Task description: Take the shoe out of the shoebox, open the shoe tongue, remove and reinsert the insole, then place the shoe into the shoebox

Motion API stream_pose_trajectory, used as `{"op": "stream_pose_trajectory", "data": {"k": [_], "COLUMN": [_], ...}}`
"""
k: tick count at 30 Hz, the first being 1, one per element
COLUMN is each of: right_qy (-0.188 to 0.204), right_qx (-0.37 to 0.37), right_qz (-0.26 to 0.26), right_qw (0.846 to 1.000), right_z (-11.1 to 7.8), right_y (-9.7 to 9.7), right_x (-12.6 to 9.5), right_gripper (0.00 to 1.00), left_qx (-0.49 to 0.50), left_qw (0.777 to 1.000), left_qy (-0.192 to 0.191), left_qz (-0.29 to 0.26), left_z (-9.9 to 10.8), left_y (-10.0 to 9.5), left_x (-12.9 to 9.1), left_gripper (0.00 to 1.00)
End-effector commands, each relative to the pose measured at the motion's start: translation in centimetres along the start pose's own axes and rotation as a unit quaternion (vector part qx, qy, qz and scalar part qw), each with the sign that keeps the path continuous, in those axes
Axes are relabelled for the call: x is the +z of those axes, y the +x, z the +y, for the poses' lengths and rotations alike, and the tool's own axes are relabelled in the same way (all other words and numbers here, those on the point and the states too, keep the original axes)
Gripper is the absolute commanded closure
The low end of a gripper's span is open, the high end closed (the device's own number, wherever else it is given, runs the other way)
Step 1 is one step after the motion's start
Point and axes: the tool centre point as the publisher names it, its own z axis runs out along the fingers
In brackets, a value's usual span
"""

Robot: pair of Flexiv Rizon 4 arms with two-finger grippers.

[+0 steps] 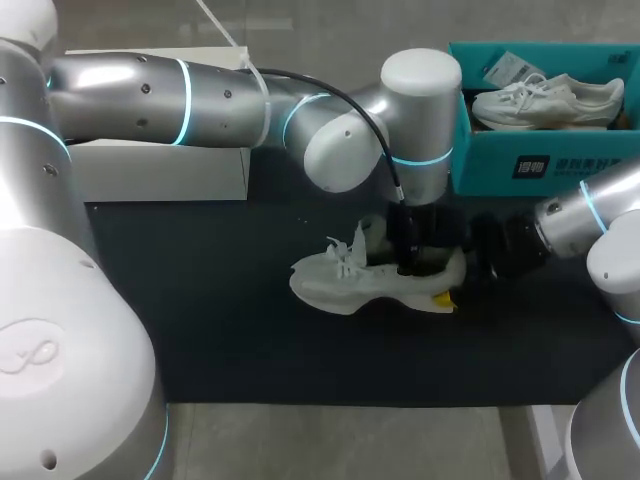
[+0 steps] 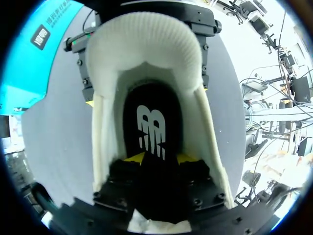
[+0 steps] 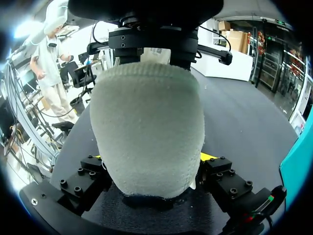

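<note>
A white shoe (image 1: 350, 283) lies on its sole on the black mat, toe to the left. My left gripper (image 1: 408, 268) points straight down into its opening. In the left wrist view the left gripper (image 2: 160, 157) has its yellow fingertips (image 2: 137, 158) a little apart, just over the black insole (image 2: 152, 122) with a white logo, which lies flat in the shoe (image 2: 146, 44). My right gripper (image 1: 455, 285) comes in from the right at the heel. In the right wrist view the right gripper (image 3: 152, 159) has a finger pressed against each side of the heel (image 3: 146, 127).
The teal shoebox (image 1: 490, 150) stands at the back right, just behind both grippers, with a second white shoe (image 1: 545, 100) inside. A white box (image 1: 160, 170) sits at the back left under my left arm. The mat's front and left parts are bare.
</note>
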Motion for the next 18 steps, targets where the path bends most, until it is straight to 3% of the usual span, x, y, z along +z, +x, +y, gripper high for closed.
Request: {"op": "stream_pose_trajectory", "data": {"k": [1, 3, 5, 14, 16, 17, 18], "right_qy": [0.002, 0.002, 0.002, 0.002, 0.002, 0.002, 0.002], "right_qx": [0.0, 0.0, 0.0, 0.0, 0.0, 0.0, 0.0], "right_qz": [-0.001, -0.001, -0.001, -0.001, -0.001, -0.001, -0.001], "right_qw": [1.0, 1.0, 1.0, 1.0, 1.0, 1.0, 1.0], "right_z": [-0.3, -0.3, -0.3, -0.3, -0.3, -0.3, -0.3], "right_y": [-0.2, -0.2, -0.2, -0.2, -0.2, -0.2, -0.2], "right_x": [0.6, 0.6, 0.6, 0.6, 0.6, 0.6, 0.6], "right_gripper": [1.0, 1.0, 1.0, 1.0, 1.0, 1.0, 1.0], "left_qx": [0.0, -0.002, -0.005, -0.026, -0.037, -0.04, -0.044], "left_qw": [1.0, 1.0, 0.999, 0.996, 0.995, 0.995, 0.994], "left_qy": [0.008, 0.007, 0.005, -0.004, 0.002, 0.007, 0.01], "left_qz": [-0.016, -0.03, -0.045, -0.084, -0.092, -0.095, -0.099], "left_z": [0.0, 0.1, 0.2, 0.4, 0.6, 0.6, 0.7], "left_y": [-1.0, -1.2, -1.3, -0.9, -0.8, -0.7, -0.6], "left_x": [7.6, 7.9, 8.2, 9.0, 8.8, 8.5, 8.1], "left_gripper": [0.76, 0.85, 0.87, 0.83, 0.91, 1.0, 1.0]}}
